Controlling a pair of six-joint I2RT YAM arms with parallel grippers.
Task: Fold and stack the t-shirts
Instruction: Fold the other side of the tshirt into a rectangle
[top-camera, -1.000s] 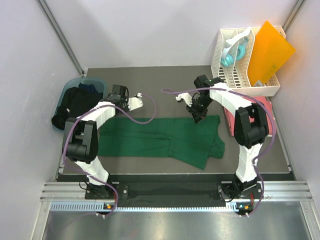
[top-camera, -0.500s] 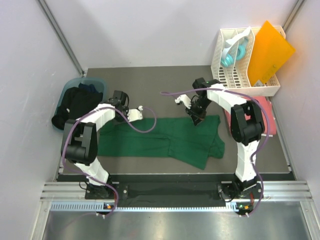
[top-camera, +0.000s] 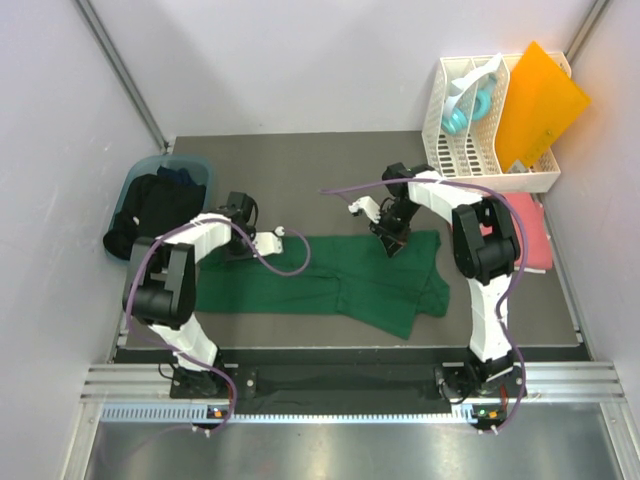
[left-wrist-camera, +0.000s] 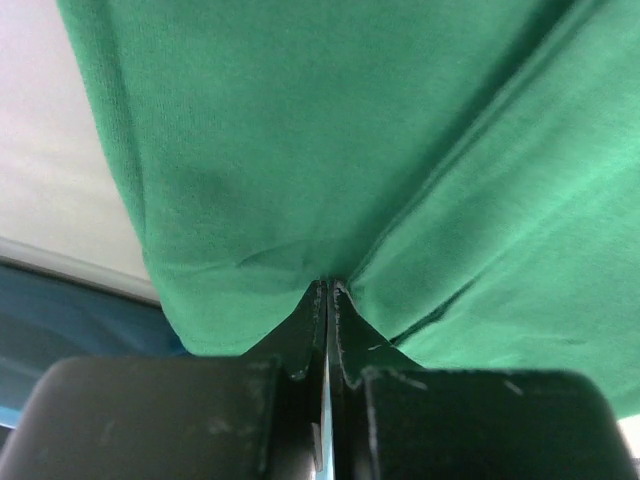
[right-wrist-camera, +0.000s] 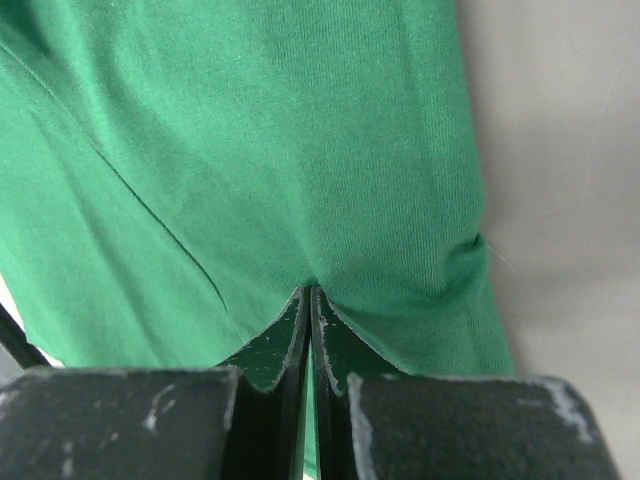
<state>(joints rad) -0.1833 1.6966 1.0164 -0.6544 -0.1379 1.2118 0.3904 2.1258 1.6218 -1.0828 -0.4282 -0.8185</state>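
A dark green t-shirt (top-camera: 330, 280) lies spread flat across the table (top-camera: 300, 160). The left tool (top-camera: 238, 248) meets its far left edge and the right tool (top-camera: 392, 245) a spot near its back edge. Dark t-shirts (top-camera: 150, 210) fill a blue bin (top-camera: 190, 163) at the left. A coral pink t-shirt (top-camera: 530, 235) lies at the right.

Left arm (top-camera: 205, 228), right arm (top-camera: 445, 197): white link shells, black joint housings, same build. Purple cable (top-camera: 305, 255) loops loosely off each, from wrist back toward base. Left pincer (left-wrist-camera: 327, 290), right pincer (right-wrist-camera: 308, 295): matte black fingers (left-wrist-camera: 300, 335), flat blocky bodies, edges scuffed (pale scratches, chipped paint showing grey).
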